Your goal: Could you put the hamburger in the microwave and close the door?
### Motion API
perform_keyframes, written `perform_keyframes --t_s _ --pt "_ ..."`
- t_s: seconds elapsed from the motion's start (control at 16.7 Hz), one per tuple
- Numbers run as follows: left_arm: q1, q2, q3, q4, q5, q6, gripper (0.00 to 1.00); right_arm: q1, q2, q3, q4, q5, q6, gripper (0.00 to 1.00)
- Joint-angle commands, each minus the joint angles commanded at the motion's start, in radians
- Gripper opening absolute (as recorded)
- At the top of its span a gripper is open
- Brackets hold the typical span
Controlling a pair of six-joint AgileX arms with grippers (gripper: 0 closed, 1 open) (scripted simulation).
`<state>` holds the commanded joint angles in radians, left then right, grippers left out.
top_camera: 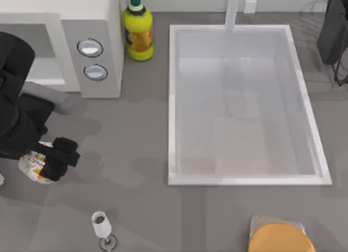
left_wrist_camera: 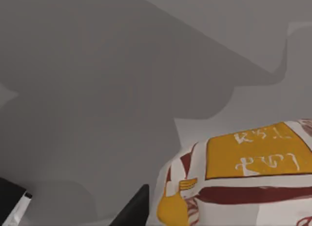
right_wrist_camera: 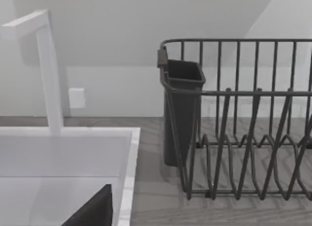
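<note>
The hamburger (top_camera: 31, 166) is a white wrapped lump with orange patches, low at the table's left edge. My left gripper (top_camera: 58, 161) is right against its right side, and the black arm covers part of it. In the left wrist view the hamburger (left_wrist_camera: 243, 182) looms very close. The microwave (top_camera: 100, 24) stands at the back left, its two knobs facing the table. My left arm hides much of its white-framed front, but the door stands open. My right gripper (top_camera: 333, 32) is out of the top view, facing the dish rack.
A yellow bottle (top_camera: 137, 29) stands right of the microwave. A white sink (top_camera: 173, 100) with a faucet (top_camera: 232, 10) takes up the middle and right. A wine glass (top_camera: 101, 226) and an orange disc (top_camera: 280, 238) sit near the front. A dish rack (right_wrist_camera: 243, 123) stands by the sink.
</note>
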<state>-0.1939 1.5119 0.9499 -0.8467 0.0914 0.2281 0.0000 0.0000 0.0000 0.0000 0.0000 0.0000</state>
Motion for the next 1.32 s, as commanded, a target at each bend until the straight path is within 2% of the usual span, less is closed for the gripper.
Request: perform_keyframes --t_s 0.24,0.54,0.84,1.08,1.32 --pt "0.103 0.144 -0.009 0.381 0.068 -0.045 0.00 0.000 0.000 0.000 0.000 0.000 0.000 1.00" --pt "0.247 0.326 -0.045 0.953 0.141 -0.092 0.00 0.000 0.000 0.000 0.000 0.000 0.000 1.00" --pt "0.367 0.461 -0.095 1.451 0.178 -0.114 0.00 0.000 0.000 0.000 0.000 0.000 0.000 1.00" --pt "0.430 0.530 -0.130 1.679 0.184 -0.116 0.00 0.000 0.000 0.000 0.000 0.000 0.000 1.00" --pt "0.449 0.552 -0.144 1.738 0.185 -0.116 0.00 0.000 0.000 0.000 0.000 0.000 0.000 1.00"
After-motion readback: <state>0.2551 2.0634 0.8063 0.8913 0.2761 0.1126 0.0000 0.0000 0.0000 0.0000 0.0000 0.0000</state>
